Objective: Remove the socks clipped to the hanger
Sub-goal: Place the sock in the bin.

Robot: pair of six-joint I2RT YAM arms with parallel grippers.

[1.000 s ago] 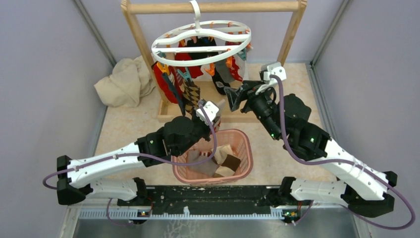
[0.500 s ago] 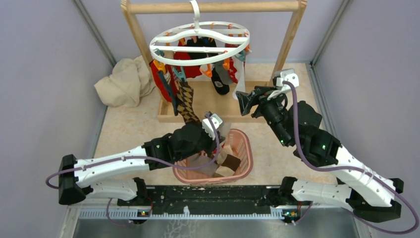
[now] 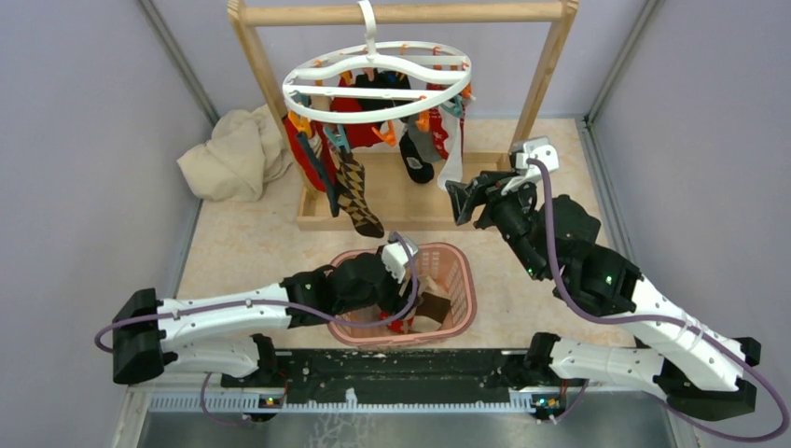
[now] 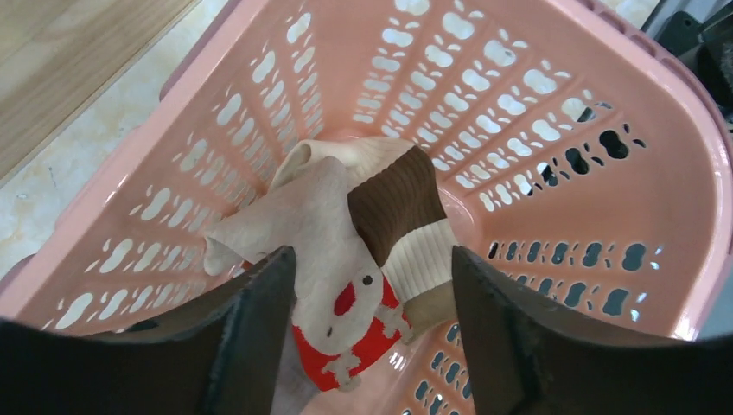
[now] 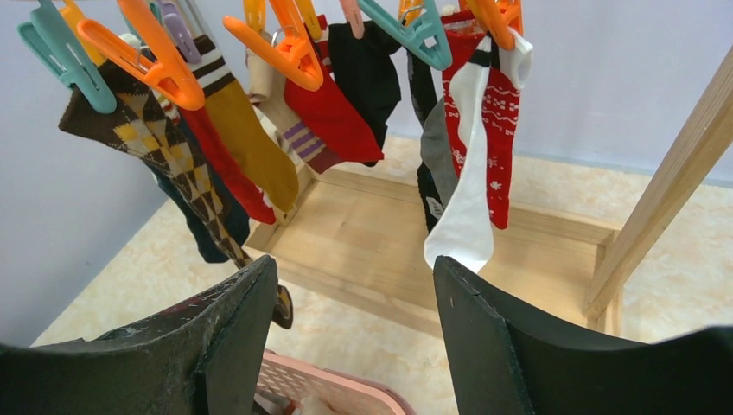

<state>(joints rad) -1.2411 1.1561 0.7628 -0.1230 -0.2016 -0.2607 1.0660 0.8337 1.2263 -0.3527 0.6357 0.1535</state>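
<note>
The white ring hanger (image 3: pixel 372 37) hangs from the wooden rail with socks clipped round it. Among them are a brown checked sock (image 3: pixel 354 191) (image 5: pixel 164 143), a white sock (image 3: pixel 454 159) (image 5: pixel 467 199), and red, mustard and black ones. My left gripper (image 3: pixel 399 285) (image 4: pixel 372 259) is open over the pink basket (image 3: pixel 464 280) (image 4: pixel 484 104), nothing between its fingers. A red and cream sock (image 4: pixel 350 311) lies below it beside cream and brown socks. My right gripper (image 3: pixel 459 203) (image 5: pixel 354 264) is open, just right of and below the hanging socks, touching none.
A beige cloth heap (image 3: pixel 233 154) lies at the back left by the wall. The wooden rail frame (image 3: pixel 401 13) stands on a flat wooden base (image 3: pixel 401 201) (image 5: pixel 380 242) under the hanger. Grey walls close in both sides.
My left gripper came back from beside the checked sock, went down over the basket and opened. My right gripper drew back a little to the right, still open.
</note>
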